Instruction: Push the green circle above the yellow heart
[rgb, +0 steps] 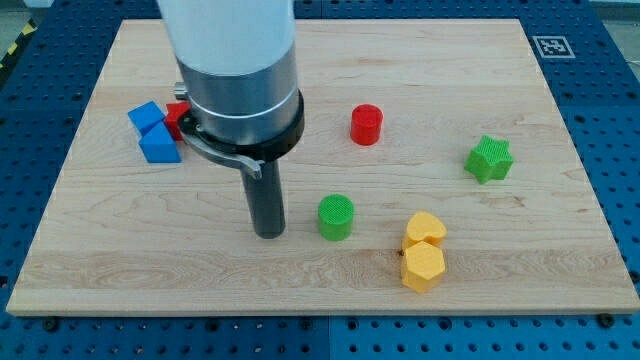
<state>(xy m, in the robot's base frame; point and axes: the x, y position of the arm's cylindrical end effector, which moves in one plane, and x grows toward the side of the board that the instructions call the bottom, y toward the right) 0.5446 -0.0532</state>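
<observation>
I see the green circle (336, 217), a short ribbed cylinder, standing upright on the worktop (560, 270) just right of centre, low in the view. The yellow heart (424, 229) lies flat to its right and slightly lower, near but not touching it.

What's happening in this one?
An arm with a dark rod is working blocks on a wooden board. My tip sits just to the view's left of the green circle, close but not clearly touching. The yellow heart lies to the circle's right, slightly lower, against a yellow hexagon. The circle is not yet above the heart.
</observation>
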